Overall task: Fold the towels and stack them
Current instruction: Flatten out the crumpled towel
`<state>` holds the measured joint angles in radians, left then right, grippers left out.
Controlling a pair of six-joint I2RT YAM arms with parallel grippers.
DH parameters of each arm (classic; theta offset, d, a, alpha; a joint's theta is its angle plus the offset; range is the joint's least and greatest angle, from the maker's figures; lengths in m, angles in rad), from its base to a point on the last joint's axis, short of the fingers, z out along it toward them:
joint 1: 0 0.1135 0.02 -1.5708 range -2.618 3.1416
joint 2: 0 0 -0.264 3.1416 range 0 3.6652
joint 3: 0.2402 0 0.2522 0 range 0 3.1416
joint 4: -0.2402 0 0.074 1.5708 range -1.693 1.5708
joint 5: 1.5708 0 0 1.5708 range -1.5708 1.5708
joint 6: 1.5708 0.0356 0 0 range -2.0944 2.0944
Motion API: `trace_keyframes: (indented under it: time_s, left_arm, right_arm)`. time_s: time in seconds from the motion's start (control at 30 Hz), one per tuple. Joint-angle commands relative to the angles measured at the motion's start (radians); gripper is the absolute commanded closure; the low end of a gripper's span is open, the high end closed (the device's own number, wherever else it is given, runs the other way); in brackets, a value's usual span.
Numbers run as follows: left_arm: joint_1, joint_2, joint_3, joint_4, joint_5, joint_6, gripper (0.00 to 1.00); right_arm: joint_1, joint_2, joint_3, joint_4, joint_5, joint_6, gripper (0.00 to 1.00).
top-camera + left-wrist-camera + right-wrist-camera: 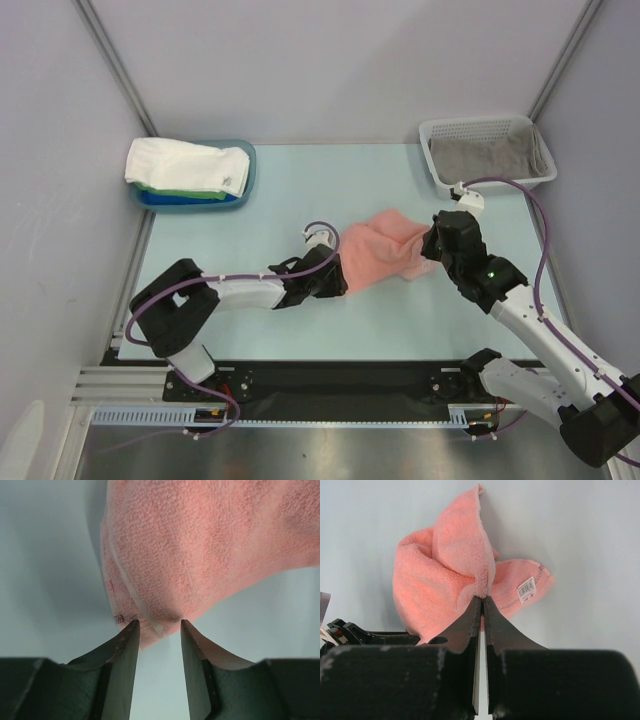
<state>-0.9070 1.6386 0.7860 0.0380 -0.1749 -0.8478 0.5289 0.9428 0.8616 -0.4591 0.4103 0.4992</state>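
Right wrist view: the salmon towel (435,580), bunched at the middle of the table (300,190), was pinched between the jaws of the right gripper (482,599); the jaws of the left gripper (157,624) were spread at its edge.

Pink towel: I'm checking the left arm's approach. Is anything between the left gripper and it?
Nothing visible. The open left gripper sits right at a corner of the pink towel; the right gripper pinches another fold.

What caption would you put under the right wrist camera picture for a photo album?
Right gripper pinches a fold of the salmon pink towel, its white barcode tag showing at one corner.
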Motion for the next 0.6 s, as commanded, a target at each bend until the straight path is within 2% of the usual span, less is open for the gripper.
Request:
trace_keyframes:
  time_s: [0.0, 0.37, 0.57]
  left_arm:
    - [-0.012, 0.013, 0.047, 0.0, -0.02, -0.016, 0.56]
    - [-0.029, 0.049, 0.07, -0.02, -0.043, -0.03, 0.58]
    - [-0.032, 0.043, 0.076, -0.013, -0.069, -0.033, 0.64]
  right_arm:
    - [0.003, -0.019, 0.008, 0.007, -0.001, 0.005, 0.96]
    - [0.005, -0.018, 0.001, 0.01, -0.001, 0.004, 0.96]
    - [0.005, -0.018, 0.001, 0.01, -0.001, 0.004, 0.96]
